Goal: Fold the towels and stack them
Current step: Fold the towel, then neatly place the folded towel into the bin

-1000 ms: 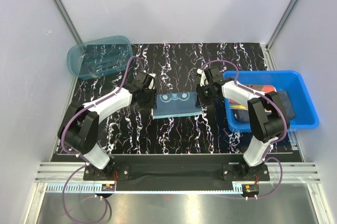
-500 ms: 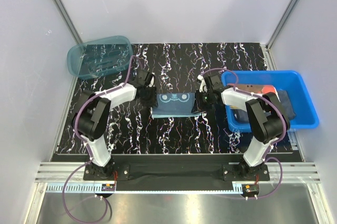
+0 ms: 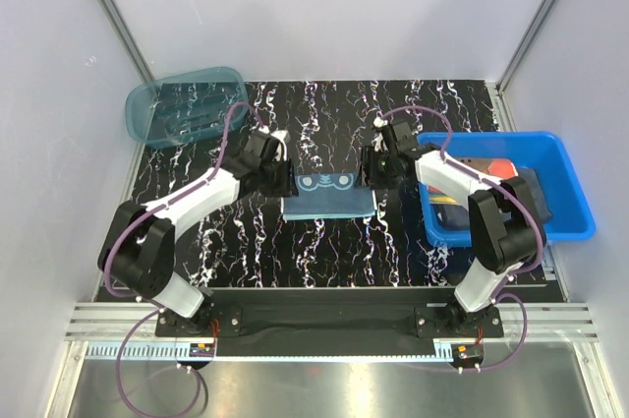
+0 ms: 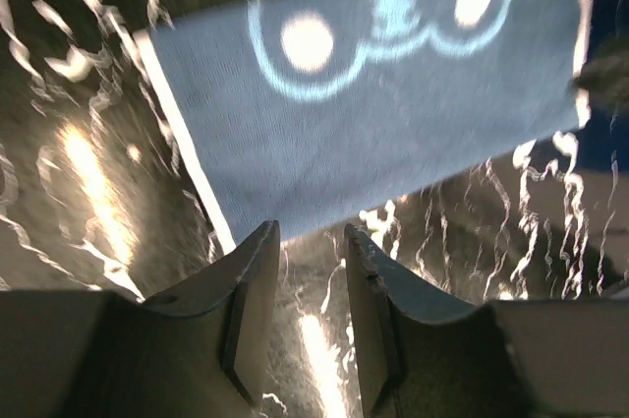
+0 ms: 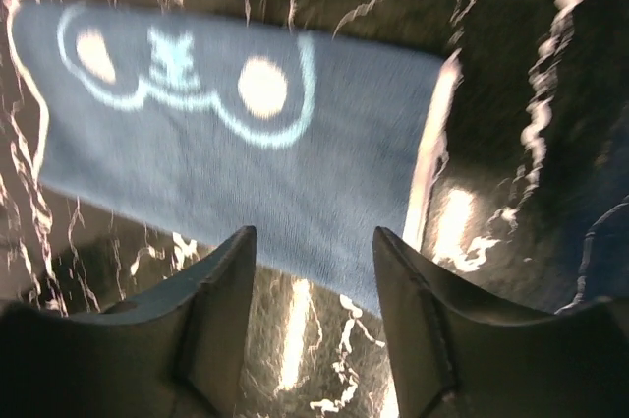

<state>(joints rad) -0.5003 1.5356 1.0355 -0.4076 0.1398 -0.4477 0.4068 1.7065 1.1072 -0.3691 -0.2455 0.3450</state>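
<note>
1. The blue towel lies folded flat mid-worktop.
2. The left gripper and right gripper hover at its two ends, jaws apart and empty.
3. We judge the next fold needs matched corner pinches and aligned edges.

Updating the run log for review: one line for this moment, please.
blue towel: folded, flat on table | left gripper: open, empty | right gripper: open, empty
</note>
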